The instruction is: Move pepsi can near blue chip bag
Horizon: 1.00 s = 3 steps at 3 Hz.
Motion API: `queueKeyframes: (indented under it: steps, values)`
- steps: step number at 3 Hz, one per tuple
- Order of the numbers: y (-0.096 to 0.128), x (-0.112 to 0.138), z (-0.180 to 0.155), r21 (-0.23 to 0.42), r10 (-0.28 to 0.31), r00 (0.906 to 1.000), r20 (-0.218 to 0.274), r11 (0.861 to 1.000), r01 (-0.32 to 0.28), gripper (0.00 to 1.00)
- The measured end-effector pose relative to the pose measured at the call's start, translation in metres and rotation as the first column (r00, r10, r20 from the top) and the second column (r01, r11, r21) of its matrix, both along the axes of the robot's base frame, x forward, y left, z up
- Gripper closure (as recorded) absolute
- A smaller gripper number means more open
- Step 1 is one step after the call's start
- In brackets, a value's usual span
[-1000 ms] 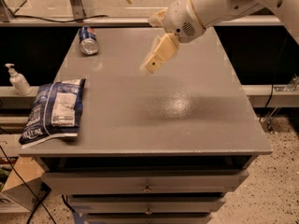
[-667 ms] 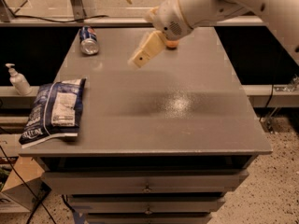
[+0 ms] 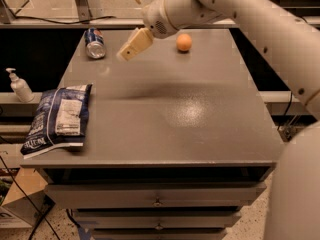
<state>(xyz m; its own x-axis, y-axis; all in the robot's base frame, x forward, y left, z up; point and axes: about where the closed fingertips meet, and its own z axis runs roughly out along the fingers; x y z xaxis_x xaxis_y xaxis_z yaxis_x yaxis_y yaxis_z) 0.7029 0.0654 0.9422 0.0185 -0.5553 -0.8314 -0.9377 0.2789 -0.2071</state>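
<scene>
The robot's white arm (image 3: 260, 29) comes in from the right edge and reaches diagonally up and to the left across the top of the view. A broad white link (image 3: 297, 189) fills the lower right corner. The rounded wrist (image 3: 162, 16) tilts downward, and the tan gripper (image 3: 133, 46) points down and left from it, left of centre near the top.

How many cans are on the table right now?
1. The pepsi can sits at the table's far left corner. The end effector hovers just right of it; the arm could hide another behind.
</scene>
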Motion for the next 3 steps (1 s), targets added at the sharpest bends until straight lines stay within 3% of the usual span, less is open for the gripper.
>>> queueKeyframes:
  steps: [2,3]
  values:
    - [0.051,0.069,-0.039,0.074,-0.083,0.9947,-0.061,0.993,0.088,0.0]
    - [0.079,0.092,-0.058,0.113,-0.091,0.9903,-0.105,0.988,0.103,0.0]
